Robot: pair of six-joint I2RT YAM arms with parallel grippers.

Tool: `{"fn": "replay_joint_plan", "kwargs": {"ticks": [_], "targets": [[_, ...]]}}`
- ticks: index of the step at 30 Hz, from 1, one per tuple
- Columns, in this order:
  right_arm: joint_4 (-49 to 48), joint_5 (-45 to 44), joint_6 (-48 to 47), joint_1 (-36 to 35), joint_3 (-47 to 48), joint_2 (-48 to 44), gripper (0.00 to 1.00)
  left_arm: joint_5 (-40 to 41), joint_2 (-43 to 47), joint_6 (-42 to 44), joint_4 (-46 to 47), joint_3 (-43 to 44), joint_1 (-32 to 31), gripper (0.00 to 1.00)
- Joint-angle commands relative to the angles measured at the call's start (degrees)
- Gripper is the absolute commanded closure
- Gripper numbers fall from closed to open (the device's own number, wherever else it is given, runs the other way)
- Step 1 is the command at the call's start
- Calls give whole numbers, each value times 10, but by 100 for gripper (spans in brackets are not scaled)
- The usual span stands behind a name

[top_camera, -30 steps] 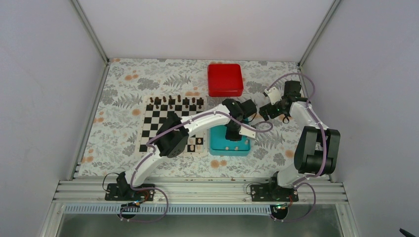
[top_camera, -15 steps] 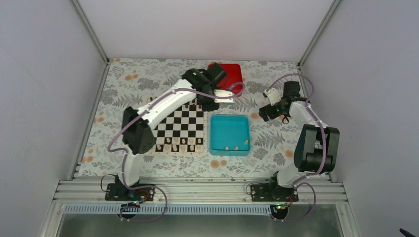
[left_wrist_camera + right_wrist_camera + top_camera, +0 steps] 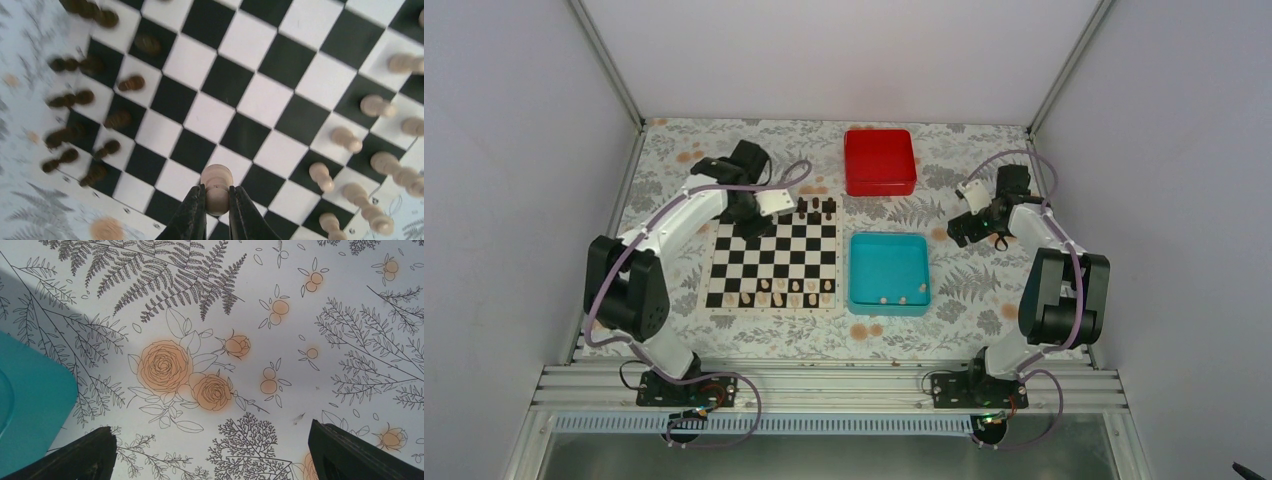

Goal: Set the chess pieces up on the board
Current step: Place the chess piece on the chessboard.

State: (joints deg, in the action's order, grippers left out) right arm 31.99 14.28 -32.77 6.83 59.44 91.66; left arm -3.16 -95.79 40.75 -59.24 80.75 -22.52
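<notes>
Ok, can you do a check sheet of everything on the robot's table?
Surface: floral-printed tablecloth.
Job's things: black-and-white chequered chessboard; pale cream wooden chessmen on its near rows, three in the teal plastic tray; dark brown chessmen at the board's far edge.
Clutter: red square box.
Grippers: left gripper shut on a pale pawn over the board; right gripper open, empty.
Cables: purple cables looping along both arms.
Surroundings: grey walls, metal frame rail.

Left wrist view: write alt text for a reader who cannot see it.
The left claw is shut on a pale chess piece over the black-and-white board. Blurred dark chessmen stand at the picture's left, and other pale pieces stand at its right.
</notes>
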Motion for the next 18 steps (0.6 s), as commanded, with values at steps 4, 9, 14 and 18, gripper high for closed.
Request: {"fn": "replay_joint_plan", "kwargs": {"ticks": [4, 9, 14, 18], "targets": [[5, 3, -3, 1, 13, 9, 2, -21, 77, -2, 46, -104, 57, 93], [7, 4, -3, 1, 12, 11, 2, -41, 111, -7, 67, -170, 80, 93], [8, 7, -3, 1, 10, 8, 2, -73, 118, -18, 87, -207, 81, 93], [9, 6, -3, 1, 10, 7, 2, -83, 113, -24, 110, -239, 81, 93]]}}
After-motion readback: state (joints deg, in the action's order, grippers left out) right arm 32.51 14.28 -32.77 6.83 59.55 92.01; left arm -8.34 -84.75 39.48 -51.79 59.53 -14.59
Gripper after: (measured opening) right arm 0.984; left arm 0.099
